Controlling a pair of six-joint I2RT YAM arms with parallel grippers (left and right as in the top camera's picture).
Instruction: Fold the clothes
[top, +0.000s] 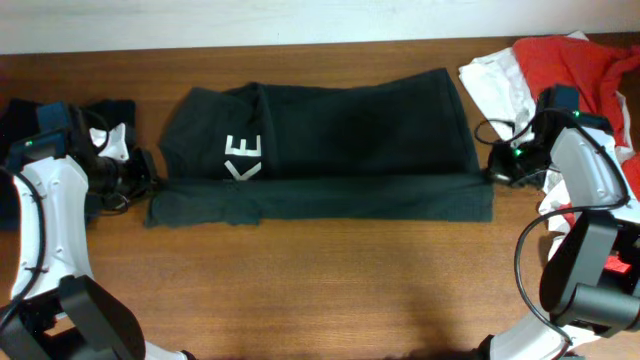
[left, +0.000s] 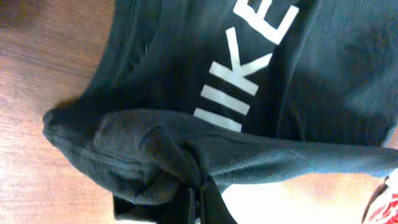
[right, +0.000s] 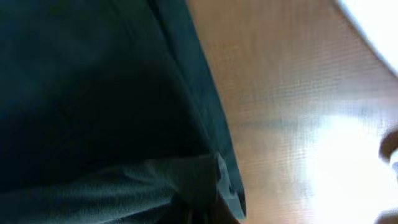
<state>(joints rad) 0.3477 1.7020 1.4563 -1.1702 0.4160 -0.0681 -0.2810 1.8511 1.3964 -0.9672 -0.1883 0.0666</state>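
Black T-shirt (top: 350, 140) lies folded across the tabletop (top: 320, 290), center frame. Left claw (left: 199, 202) pinches its left edge, and right claw (top: 493, 172) grips its right edge.

Black T-shirt (top: 340, 140), very dark greenish, spread wide across the worktop's far half, folded lengthwise into a long band, white block letters "KE" showing near its left end, left end bunched, lower edge doubled.

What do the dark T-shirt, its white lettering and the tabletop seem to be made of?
The dark greenish-black T-shirt looks like soft matte cotton knit: it bunches limply. Its white block lettering seems flat print, crisp-edged. The brown table looks like wood or laminate: grain streaks, slight sheen.
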